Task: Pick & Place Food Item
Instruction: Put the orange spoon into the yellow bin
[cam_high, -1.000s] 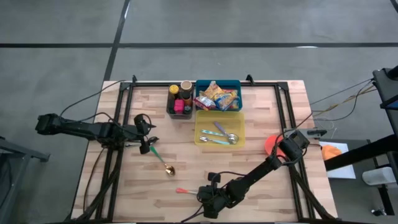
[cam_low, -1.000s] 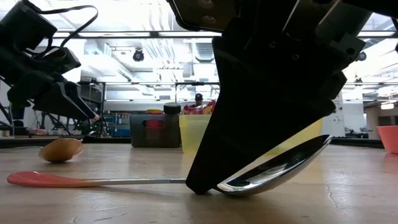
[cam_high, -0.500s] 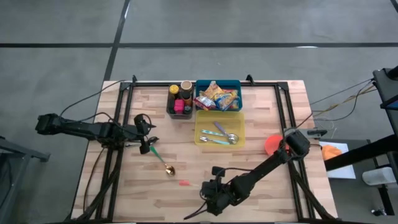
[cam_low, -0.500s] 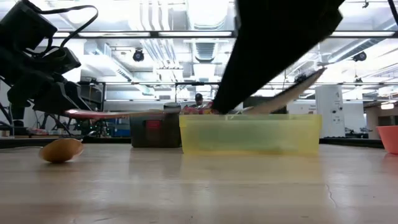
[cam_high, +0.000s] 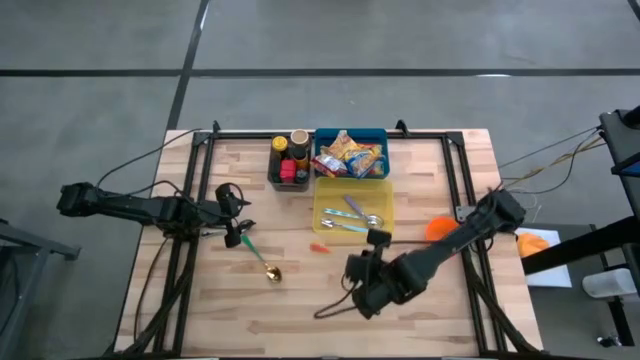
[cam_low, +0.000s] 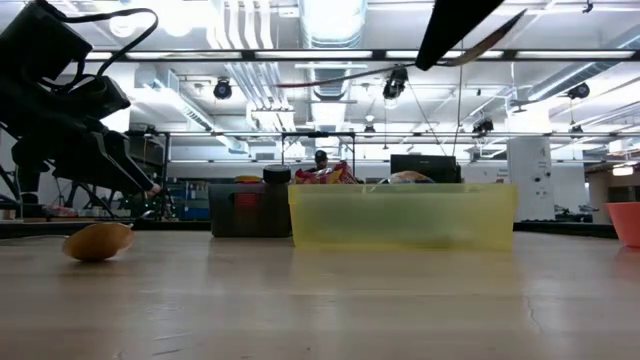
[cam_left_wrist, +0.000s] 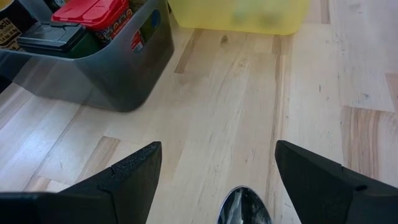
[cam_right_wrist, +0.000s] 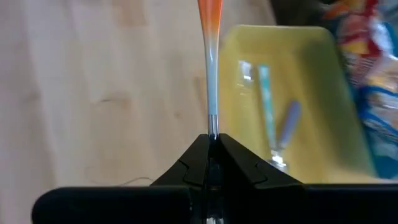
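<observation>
My right gripper (cam_high: 356, 270) is shut on a spoon with an orange handle (cam_high: 319, 248), high above the table near the yellow bin (cam_high: 352, 190). The low view shows the spoon's bowl (cam_low: 490, 35) beside the gripper (cam_low: 450, 30). Snack packets (cam_high: 350, 155) lie in the blue bin at the far edge. My left gripper (cam_high: 237, 228) waits open at the table's left, over a green-handled spoon (cam_high: 262, 260) that lies flat on the wood. Another spoon's silver bowl (cam_left_wrist: 244, 208) shows between the left fingers. My right gripper pinches the spoon's metal neck (cam_right_wrist: 212, 127) between its two fingers, between the bowl and the orange handle. The fingers slant down from above. The spoon hangs clear of the table, about level, its handle (cam_right_wrist: 210, 37) pointing out ahead of the fingers beside the yellow bin.
The yellow bin (cam_right_wrist: 323, 37) holds several utensils. A grey bin (cam_high: 288, 165) with jars stands left of the blue bin. An orange bowl (cam_high: 440, 230) sits at the right. Bare wood lies along the near edge.
My right gripper has risen from the table's near edge and gone toward the far edge and the yellow bin, staying shut. The orange-handled spoon, whose bowl lay on the wood, is lifted clear, and its handle has swung toward the far side.
</observation>
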